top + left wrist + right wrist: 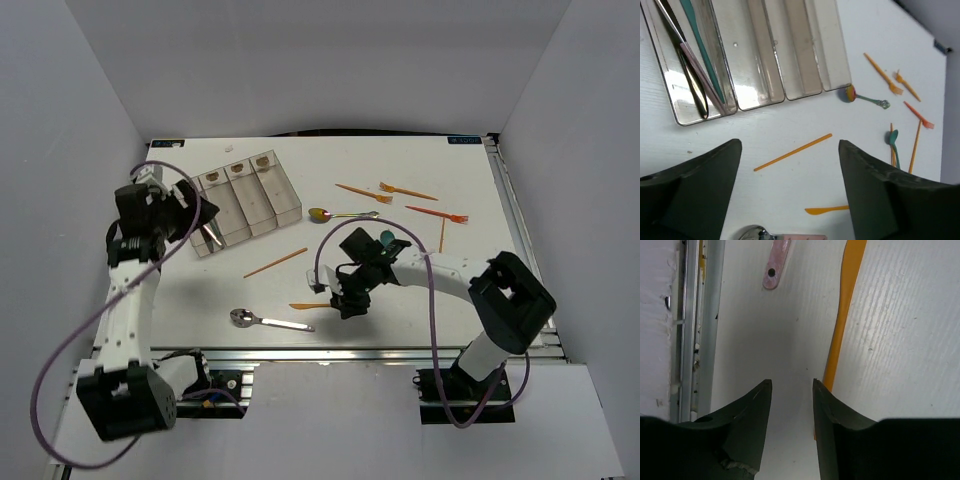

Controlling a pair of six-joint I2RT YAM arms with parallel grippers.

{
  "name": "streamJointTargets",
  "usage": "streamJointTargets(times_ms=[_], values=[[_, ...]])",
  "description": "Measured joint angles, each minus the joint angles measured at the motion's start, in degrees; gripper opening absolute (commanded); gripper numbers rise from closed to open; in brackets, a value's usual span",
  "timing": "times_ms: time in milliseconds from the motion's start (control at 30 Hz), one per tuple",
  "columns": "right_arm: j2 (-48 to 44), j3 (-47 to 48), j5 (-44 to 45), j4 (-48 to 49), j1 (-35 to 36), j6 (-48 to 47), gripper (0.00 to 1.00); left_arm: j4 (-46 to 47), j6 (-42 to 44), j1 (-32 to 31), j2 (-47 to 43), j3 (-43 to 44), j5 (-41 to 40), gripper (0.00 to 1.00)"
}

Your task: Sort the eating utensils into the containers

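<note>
the containers [278, 195] stand near the far left corner of the bench [480, 290], four clear bins joined side by side. each bin has its long axis from the far edge towards the near edge, leaning a little to the right at its near end. the brown marks are at the far ends.

the left gripper [203, 232] hangs over the near end of the leftmost bin. in the left wrist view its jaws stand wide apart and have hold of nothing. this view shows what is inside the leftmost bin: a teal utensil [700, 45] and a pink handle [700, 72], both lying along the bin.

the orange stick [275, 262] lies on the bench near the containers, slanted, with its right end farther away. the rainbow spoon [340, 214] lies just beside the rightmost bin, its bowl to the left.

the right gripper [350, 303] is low over the near middle of the bench, beside the orange knife [310, 305], which lies about parallel to the near edge. in the right wrist view its jaws are partly open with only bare bench between them. the knife runs just beside one finger [840, 430], and whether they touch is not clear. this view also shows a hole in the handle end of the metal spoon [270, 321], and the rail [690, 340] of the near edge.
</note>
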Motion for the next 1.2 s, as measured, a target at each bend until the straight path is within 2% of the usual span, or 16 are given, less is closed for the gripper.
streamJointTargets(times_ms=[33,67,267,400,600,667,700,733,767,833,867,1067,1200], values=[[1.03,0.55,0.31,-0.02,0.46,1.77,0.52,0.31,-0.52,0.02,-3.67,-1.9,0.11,0.95],[1.84,1.05,0.63,0.04,0.94,3.43,0.54,0.39,-1.05,0.02,-7.15,-3.8,0.09,0.95],[3.82,2.62,4.98,2.1,3.93,10.08,0.54,1.05,-7.37,0.07,-23.15,-13.44,-0.33,0.96],[4.44,2.95,8.13,4.33,4.72,12.76,0.53,0.96,-10.69,0.09,-28.61,-17.4,-0.46,0.96],[7.1,2.64,13.53,7.5,4.72,13.73,0.47,0.98,-14.69,0.09,-31.93,-19.69,0.22,0.95],[7.17,2.14,14.84,9.33,4.76,14.1,0.41,1.51,-16.24,0.09,-32.94,-21.16,1.09,0.95],[7.04,1.88,15.13,9.88,4.76,14.32,0.28,1.9,-17.22,0.09,-33.48,-22.1,1.55,0.95],[6.82,1.49,15.47,10.45,4.79,14.43,0.28,2.08,-18.43,0.09,-34.12,-23.32,2.08,0.95],[6.6,1.07,15.65,11.26,4.85,14.58,0.18,3.1,-19.87,0.09,-34.75,-24.41,2.84,0.95],[6.03,-0.13,15.82,13.16,4.92,14.36,0.09,4.61,-22.43,0.09,-36.02,-26.82,4.33,0.94],[5.7,-0.66,15.98,13.97,4.92,14.36,0.0,5.55,-23.98,0.09,-36.65,-28.2,5.25,0.93],[4.9,-1.64,15.96,15.21,4.74,14.34,0.0,11.13,-32.76,-0.04,-36.89,-34.07,10.12,0.89],[4.76,-0.17,13.73,12.2,2.97,14.34,0.0,14.16,-36.59,-1.99,-34.53,-34.86,11.23,0.78]])
